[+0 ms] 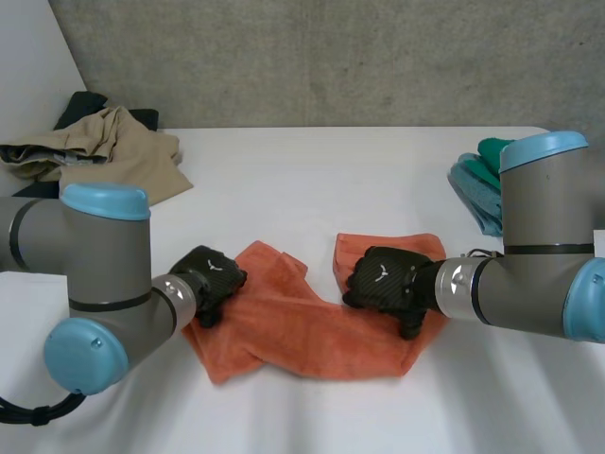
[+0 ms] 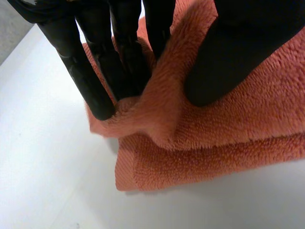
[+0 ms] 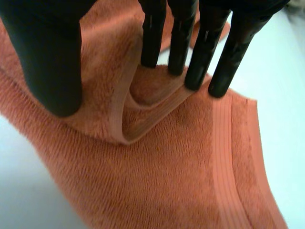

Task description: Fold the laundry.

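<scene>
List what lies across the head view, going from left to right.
beige clothes → left hand → right hand → blue-green cloths. The orange towel lies under both hands, so it has no single place in the order.

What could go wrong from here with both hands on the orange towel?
1. The left hand seems to pinch only a bunched top layer of the orange towel; lifting may leave the lower layer on the table.
2. The right hand is still open around a thin loop of hem, which could slip past its fingers.
3. The towel lies crooked between the hands, so the fold may come out skewed.
</scene>
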Robot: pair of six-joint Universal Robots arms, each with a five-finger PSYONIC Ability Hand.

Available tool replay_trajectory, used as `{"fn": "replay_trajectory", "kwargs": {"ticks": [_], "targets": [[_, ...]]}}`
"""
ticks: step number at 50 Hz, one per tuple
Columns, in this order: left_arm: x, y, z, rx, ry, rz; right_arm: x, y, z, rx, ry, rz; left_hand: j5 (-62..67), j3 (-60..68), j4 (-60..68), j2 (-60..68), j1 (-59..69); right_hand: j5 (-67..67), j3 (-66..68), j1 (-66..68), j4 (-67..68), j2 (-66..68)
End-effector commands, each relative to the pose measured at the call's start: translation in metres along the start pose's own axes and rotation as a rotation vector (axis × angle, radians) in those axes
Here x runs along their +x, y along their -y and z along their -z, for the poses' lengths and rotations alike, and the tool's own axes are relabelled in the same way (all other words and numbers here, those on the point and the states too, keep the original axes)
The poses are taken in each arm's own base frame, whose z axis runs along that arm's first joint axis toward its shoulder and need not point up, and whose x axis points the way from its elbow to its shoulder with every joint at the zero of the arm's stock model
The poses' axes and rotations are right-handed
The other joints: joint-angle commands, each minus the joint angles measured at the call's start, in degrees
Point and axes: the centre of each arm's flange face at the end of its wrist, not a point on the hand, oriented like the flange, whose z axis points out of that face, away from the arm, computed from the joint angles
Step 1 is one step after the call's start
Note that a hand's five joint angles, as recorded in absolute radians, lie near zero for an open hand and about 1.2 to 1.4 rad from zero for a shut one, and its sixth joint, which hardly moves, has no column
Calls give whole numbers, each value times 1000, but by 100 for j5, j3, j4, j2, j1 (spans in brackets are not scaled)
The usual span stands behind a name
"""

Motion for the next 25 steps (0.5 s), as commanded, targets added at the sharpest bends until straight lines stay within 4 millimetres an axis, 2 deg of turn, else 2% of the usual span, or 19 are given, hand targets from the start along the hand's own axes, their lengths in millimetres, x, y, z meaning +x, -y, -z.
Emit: {"fn": "replay_trajectory", "kwargs": {"ticks": [1, 5, 6, 9, 10, 11, 12, 14, 15, 16, 17, 18, 20, 22, 25], "targets": [[-8, 3, -10, 0, 57, -7, 16, -2, -4, -25, -55, -8, 1693, 1706, 1646, 1598, 1879, 4865, 4716, 5189, 4775, 4734], [-27, 26, -17, 92, 154, -13, 35, 7, -11, 26, -137, -33, 1693, 1706, 1646, 1598, 1879, 4870, 4720, 5193, 4780, 4738], [-39, 39, -20, 154, 209, -14, 41, 9, -12, 39, -161, -40, 1693, 1706, 1646, 1598, 1879, 4870, 4720, 5193, 4780, 4738], [-59, 66, -21, 269, 301, -13, 76, 23, -12, 121, -324, -78, 1693, 1706, 1646, 1598, 1879, 4870, 4720, 5193, 4780, 4738], [-75, 85, -20, 354, 372, -6, 85, 26, -11, 144, -367, -97, 1693, 1706, 1646, 1598, 1879, 4870, 4720, 5193, 4780, 4738], [-75, 85, -19, 355, 373, -6, 98, 32, -9, 173, -429, -115, 1693, 1706, 1646, 1598, 1879, 4870, 4720, 5193, 4780, 4738], [-94, 112, -14, 473, 470, 1, 125, 43, 0, 237, -567, -153, 1693, 1706, 1646, 1598, 1879, 4870, 4720, 5193, 4780, 4738], [-114, 136, -5, 596, 572, 21, 149, 55, 12, 313, -702, -194, 1693, 1706, 1646, 1598, 1879, 4870, 4720, 5193, 4780, 4738], [-120, 144, -1, 638, 606, 32, 169, 67, 27, 397, -823, -233, 1693, 1706, 1646, 1598, 1879, 4870, 4720, 5193, 4780, 4738], [-135, 162, 15, 747, 689, 70, 177, 72, 35, 437, -871, -251, 1693, 1706, 1646, 1598, 1879, 4870, 4720, 5193, 4780, 4738], [-141, 169, 24, 787, 719, 88, 185, 74, 42, 470, -917, -275, 1693, 1706, 1646, 1598, 1879, 4870, 4720, 5193, 4780, 4738], [-146, 176, 33, 832, 745, 107, 194, 84, 59, 550, -985, -295, 1693, 1706, 1646, 1598, 1879, 4870, 4720, 5193, 4780, 4738], [-156, 188, 57, 931, 797, 149, 199, 95, 75, 626, -1023, -302, 1693, 1706, 1646, 1598, 1879, 4870, 4720, 5193, 4780, 4738], [-158, 188, 66, 952, 803, 168, 198, 103, 86, 672, -1034, -293, 1693, 1706, 1646, 1598, 1879, 4870, 4720, 5193, 4780, 4738], [-148, 178, 74, 918, 773, 176, 182, 96, 82, 641, -970, -301, 1693, 1706, 1646, 1598, 1879, 4870, 4720, 5193, 4780, 4738]]}}
